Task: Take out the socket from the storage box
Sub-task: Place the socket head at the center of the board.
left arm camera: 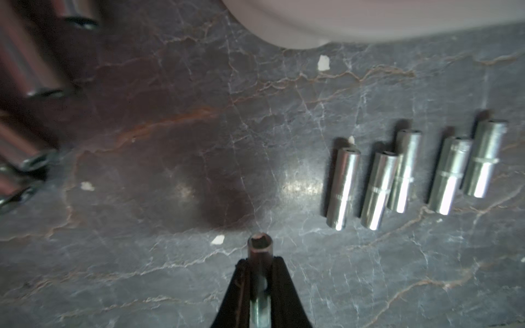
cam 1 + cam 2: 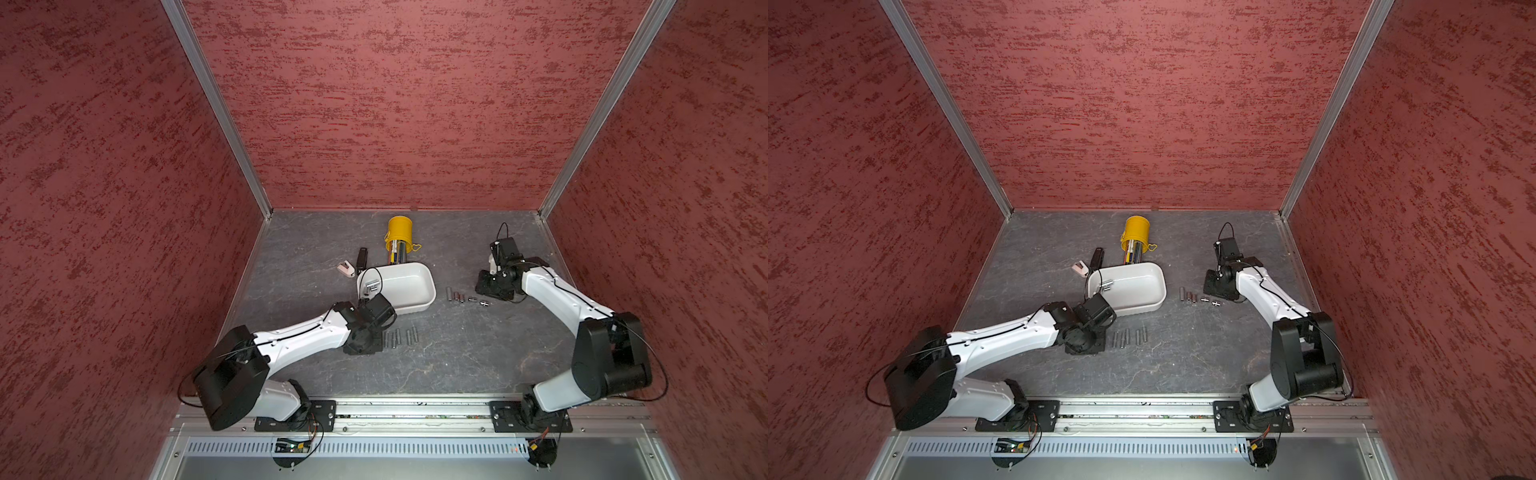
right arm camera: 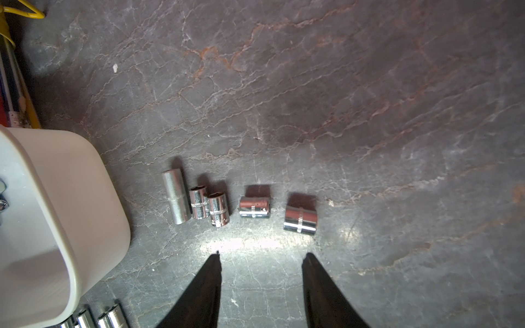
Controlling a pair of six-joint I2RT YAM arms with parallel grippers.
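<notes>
The grey stone-patterned table (image 2: 457, 365) carries the white storage box (image 2: 415, 305) near its middle, with a few loose sockets (image 2: 371, 286) lying in the end toward the left arm. The left gripper (image 1: 260, 264), just outside the box's near wall and above the table, pinches a long socket (image 1: 260, 247) between its jaws. The right gripper (image 3: 261, 255) hangs with jaws spread near a row of short sockets (image 3: 217, 210). Five long sockets (image 1: 403, 170) lie side by side on the table near the held one.
</notes>
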